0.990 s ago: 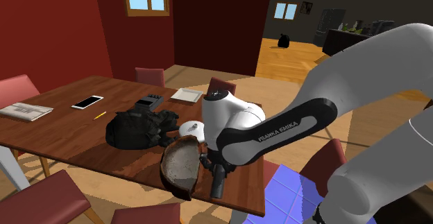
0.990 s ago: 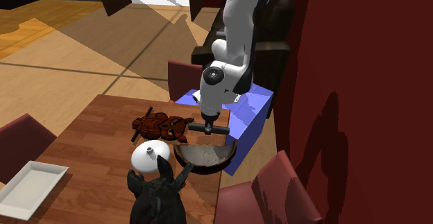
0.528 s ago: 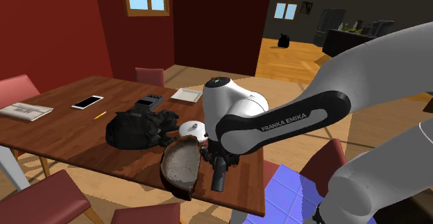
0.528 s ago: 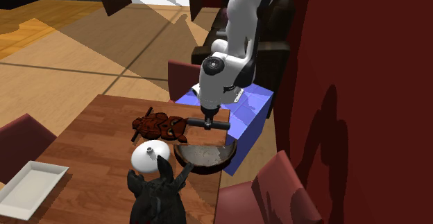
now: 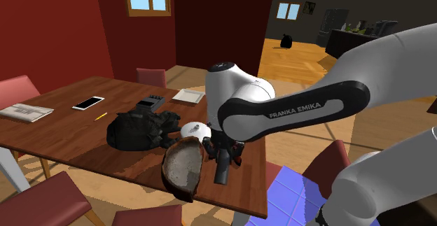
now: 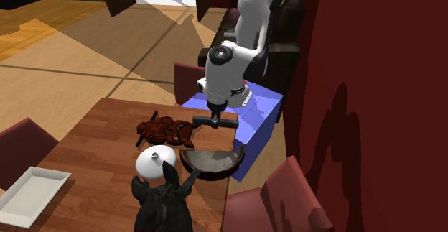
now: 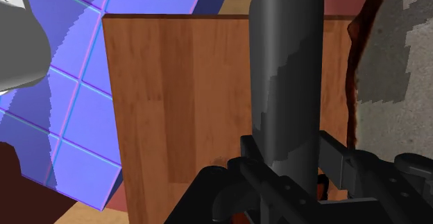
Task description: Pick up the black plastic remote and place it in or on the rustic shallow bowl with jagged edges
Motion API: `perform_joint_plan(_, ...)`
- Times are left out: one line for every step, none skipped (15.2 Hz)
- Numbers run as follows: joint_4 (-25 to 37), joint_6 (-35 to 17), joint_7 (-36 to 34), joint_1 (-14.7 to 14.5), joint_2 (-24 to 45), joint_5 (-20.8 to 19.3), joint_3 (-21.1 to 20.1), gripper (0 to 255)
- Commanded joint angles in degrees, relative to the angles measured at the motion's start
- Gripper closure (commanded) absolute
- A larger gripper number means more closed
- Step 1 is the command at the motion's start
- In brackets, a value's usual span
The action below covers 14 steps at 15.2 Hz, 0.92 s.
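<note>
My gripper (image 5: 223, 153) is shut on the black remote (image 5: 221, 169), which hangs above the table's near edge just beside the bowl. The bowl (image 5: 183, 167) is shallow and brown with a grey inside and a jagged rim. From the second exterior view the remote (image 6: 216, 122) is a level dark bar under the gripper (image 6: 214, 116), lifted above the bowl (image 6: 212, 159). Close up, the remote (image 7: 286, 84) runs away from the gripper (image 7: 288, 179) between its clasping fingers, with the bowl's grey inside (image 7: 399, 49) beside it and the wooden table (image 7: 180, 98) below.
A lumpy black object (image 5: 136, 130) and a white lidded dish (image 5: 192, 129) sit behind the bowl. Farther back lie a phone (image 5: 88, 103), a white tray (image 5: 188, 96) and a paper (image 5: 24, 111). A dark brown knotted object (image 6: 165, 130) lies near the blue stand (image 6: 255, 116). Red chairs ring the table.
The gripper has risen with the remote held in it, lifting it higher above the table edge beside the bowl. The bowl and other objects have not moved.
</note>
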<state>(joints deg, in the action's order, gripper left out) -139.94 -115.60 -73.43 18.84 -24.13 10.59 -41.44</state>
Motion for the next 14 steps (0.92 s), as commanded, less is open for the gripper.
perform_joint_plan(1.0,1.7,0.4,-0.2,-0.8,0.1,0.6,255)
perform_joint_plan(1.5,2.6,0.5,-0.2,-1.1,0.2,0.9,255)
perform_joint_plan(2.0,3.4,0.7,-0.3,-1.5,0.2,1.1,255)
perform_joint_plan(2.6,4.2,0.8,-0.3,-1.8,0.2,1.4,255)
perform_joint_plan(3.1,5.1,1.0,-0.4,-2.1,0.2,1.7,255)
perform_joint_plan(3.7,5.9,1.1,-0.4,-2.3,0.2,1.9,255)
perform_joint_plan(4.3,6.7,1.2,-0.4,-2.6,0.2,2.2,255)
perform_joint_plan(4.9,7.5,1.3,-0.4,-2.8,0.2,2.4,255)
perform_joint_plan(5.5,8.3,1.4,-0.4,-3.0,0.1,2.6,255)
perform_joint_plan(6.1,9.1,1.5,-0.5,-3.3,0.1,2.9,255)
perform_joint_plan(6.7,9.9,1.6,-0.5,-3.4,0.1,3.1,255)
perform_joint_plan(7.3,10.7,1.7,-0.5,-3.6,0.0,3.3,255)
perform_joint_plan(7.7,11.2,1.8,-0.5,-3.7,0.0,3.4,255)
perform_joint_plan(9.7,10.6,0.5,0.4,-1.1,-1.0,2.1,255)
